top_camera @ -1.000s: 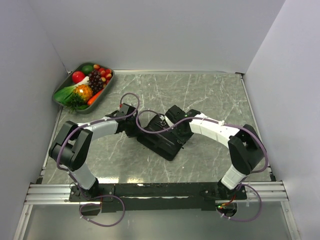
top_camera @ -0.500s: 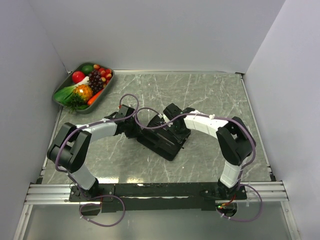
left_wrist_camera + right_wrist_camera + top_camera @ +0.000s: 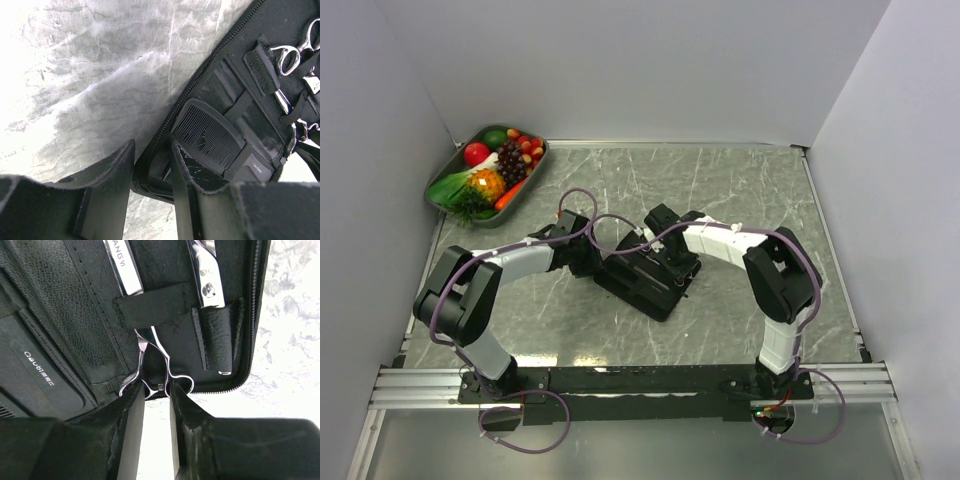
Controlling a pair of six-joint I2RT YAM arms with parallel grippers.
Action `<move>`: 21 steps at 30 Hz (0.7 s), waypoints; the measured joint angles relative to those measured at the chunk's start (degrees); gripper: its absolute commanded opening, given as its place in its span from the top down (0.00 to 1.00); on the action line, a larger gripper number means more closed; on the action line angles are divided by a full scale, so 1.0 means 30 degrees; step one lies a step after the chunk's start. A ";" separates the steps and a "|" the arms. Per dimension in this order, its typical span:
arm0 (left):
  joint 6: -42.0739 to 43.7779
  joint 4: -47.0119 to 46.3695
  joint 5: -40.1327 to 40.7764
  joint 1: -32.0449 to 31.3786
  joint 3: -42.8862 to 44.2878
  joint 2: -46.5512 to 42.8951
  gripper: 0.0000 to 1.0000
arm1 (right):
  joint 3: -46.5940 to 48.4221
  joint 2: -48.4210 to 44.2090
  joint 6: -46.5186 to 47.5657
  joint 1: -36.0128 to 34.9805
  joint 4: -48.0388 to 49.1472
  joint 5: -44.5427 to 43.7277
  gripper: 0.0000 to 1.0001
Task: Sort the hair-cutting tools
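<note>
Well off to the left of my left hand [image 3: 152, 147], in the far corner of the marbled tabletop [image 3: 740, 190], sits a tray [image 3: 542, 155] of toy fruit and vegetables, apart from both arms. My left hand lies low at the left end of the open black zip pouch [image 3: 642, 288]. Its fingers [image 3: 112, 190] straddle the pouch's zipped corner, and the edge lies in the gap between them, but they are still part open and I am not yet grasping the pouch there. Just ahead of that hand and a little to its right, a black comb [image 3: 207, 134] is slotted into a flat pocket with its teeth showing. Farther ahead and to the right, silver ring handles show among the black straps.

My right hand [image 3: 156, 390] comes onto the pouch from the other side, near the left hand but not touching it. Its fingers [image 3: 187, 425] are drawn close, with only a slim gap where the pale tabletop shows through. To the left of this hand, a black bar [image 3: 45, 370] with pale lettering sits in a pocket. Straight ahead, one pair of scissors [image 3: 124, 270] is held under an elastic strap [image 3: 155, 305]. Its ring handles reach down to my fingertips, one ring beside each tip — whether I actually pinch them, I cannot tell. Ahead and to the right, a second pair of scissors [image 3: 206, 275] has its blades tucked into a leather sleeve [image 3: 220, 345], just beside the pouch's zipped edge.
</note>
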State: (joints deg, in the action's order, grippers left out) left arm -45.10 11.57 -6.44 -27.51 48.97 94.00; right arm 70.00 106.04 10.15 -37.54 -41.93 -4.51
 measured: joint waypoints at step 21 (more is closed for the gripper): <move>0.0007 -0.0022 -0.0437 0.0270 -0.0073 -0.0007 0.59 | 0.4889 0.3359 0.0685 -0.0160 -0.2484 0.0838 0.90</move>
State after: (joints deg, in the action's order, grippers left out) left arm -45.08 11.51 -7.75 -26.70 48.75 93.97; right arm 84.66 116.11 12.21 -38.02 -49.39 -2.00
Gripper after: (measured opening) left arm 0.411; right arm 0.291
